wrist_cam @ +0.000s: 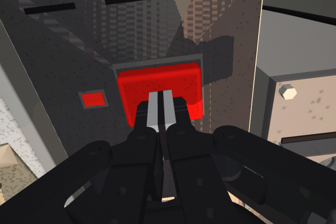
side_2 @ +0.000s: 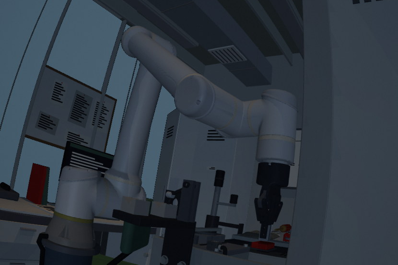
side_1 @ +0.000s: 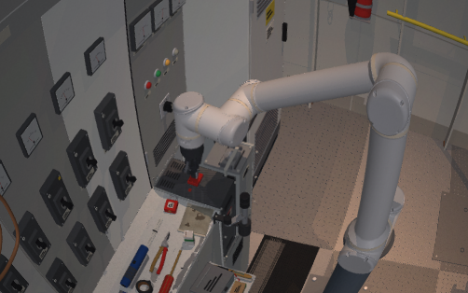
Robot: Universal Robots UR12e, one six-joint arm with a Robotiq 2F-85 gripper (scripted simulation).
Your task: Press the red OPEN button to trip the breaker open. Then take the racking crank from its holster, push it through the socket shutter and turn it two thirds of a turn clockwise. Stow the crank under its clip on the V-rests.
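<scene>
My gripper (wrist_cam: 160, 107) is shut and holds nothing, pointing straight down over the red OPEN button (wrist_cam: 160, 91) on the dark breaker panel (side_1: 196, 183). Seen from the second side camera, the fingertips (side_2: 264, 233) stand just above the button (side_2: 262, 245). A small red indicator square (wrist_cam: 93, 99) sits left of the button. The racking crank (side_1: 244, 210) stands upright in its holster at the panel's right edge, its black grip (side_2: 219, 178) at the top.
Behind the work rises the grey switchgear wall (side_1: 67, 140) with meters, black switches and pilot lamps (side_1: 160, 72). Nearer on the bench lie a red box (side_1: 171, 205), a blue-handled tool (side_1: 134, 266) and red pliers (side_1: 161, 256). A bolted grey block (wrist_cam: 301, 107) flanks the panel's right.
</scene>
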